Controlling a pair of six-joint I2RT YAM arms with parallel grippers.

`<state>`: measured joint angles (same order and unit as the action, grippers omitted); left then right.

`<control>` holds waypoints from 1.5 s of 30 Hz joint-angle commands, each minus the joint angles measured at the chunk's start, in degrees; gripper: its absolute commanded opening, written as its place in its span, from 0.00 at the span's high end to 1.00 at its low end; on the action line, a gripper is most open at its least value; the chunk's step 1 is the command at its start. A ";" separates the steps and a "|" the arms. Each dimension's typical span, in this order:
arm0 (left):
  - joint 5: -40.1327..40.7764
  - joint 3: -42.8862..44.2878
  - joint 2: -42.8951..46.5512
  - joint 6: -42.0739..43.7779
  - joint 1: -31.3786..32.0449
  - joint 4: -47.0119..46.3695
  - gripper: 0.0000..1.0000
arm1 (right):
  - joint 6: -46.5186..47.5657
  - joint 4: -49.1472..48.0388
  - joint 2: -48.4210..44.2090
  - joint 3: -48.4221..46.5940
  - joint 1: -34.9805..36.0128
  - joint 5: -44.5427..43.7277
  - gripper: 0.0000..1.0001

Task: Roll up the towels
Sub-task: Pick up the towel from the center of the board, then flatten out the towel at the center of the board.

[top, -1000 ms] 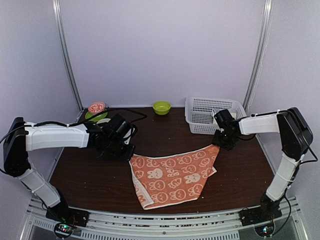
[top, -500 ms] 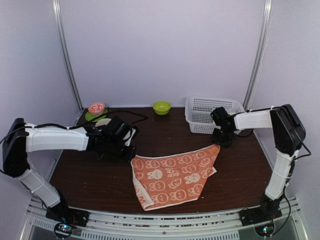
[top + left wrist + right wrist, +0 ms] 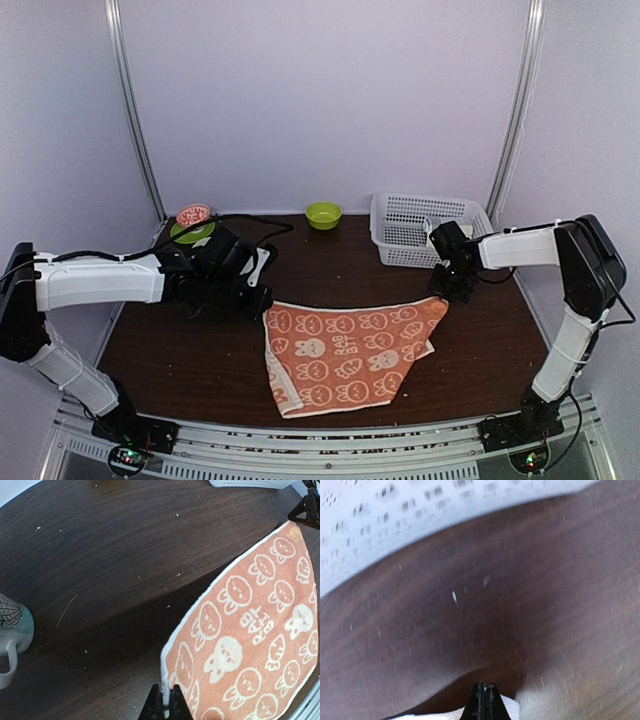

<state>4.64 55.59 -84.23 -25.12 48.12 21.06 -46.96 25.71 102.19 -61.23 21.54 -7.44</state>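
The rabbit-print towel (image 3: 350, 350) lies near the middle of the table (image 3: 180, 360), its far edge stretched between both claws. The left gripper (image 3: 164, 707) pinches the far-left corner and the right gripper (image 3: 484, 700) pinches the far-right one. The step looks like spreading the towel flat. The next move calls for laying that edge down smoothly before rolling.

I see a dark wooden table (image 3: 180, 350). The orange rabbit towel (image 3: 345, 345) is spread just right of its centre, reaching close to the near edge. A white mesh basket (image 3: 400, 240) sits at the far right corner. A small green bowl (image 3: 323, 214) stands midway along the far edge. At the far left corner, a green plate (image 3: 180, 233) carries a red-patterned dish (image 3: 193, 213). My left wrist camera shows a grey-green mug (image 3: 12, 630) on the wood, well apart from the towel.
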 commanded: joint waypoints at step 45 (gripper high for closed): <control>2.96 -14.87 18.76 14.30 5.71 -16.26 1.00 | 3.02 -2.33 -59.21 28.06 7.08 -0.18 1.00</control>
<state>6.57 41.47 -61.32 -12.82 59.24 16.27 -41.71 33.65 38.54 -34.46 28.95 1.23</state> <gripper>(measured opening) 0.008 0.007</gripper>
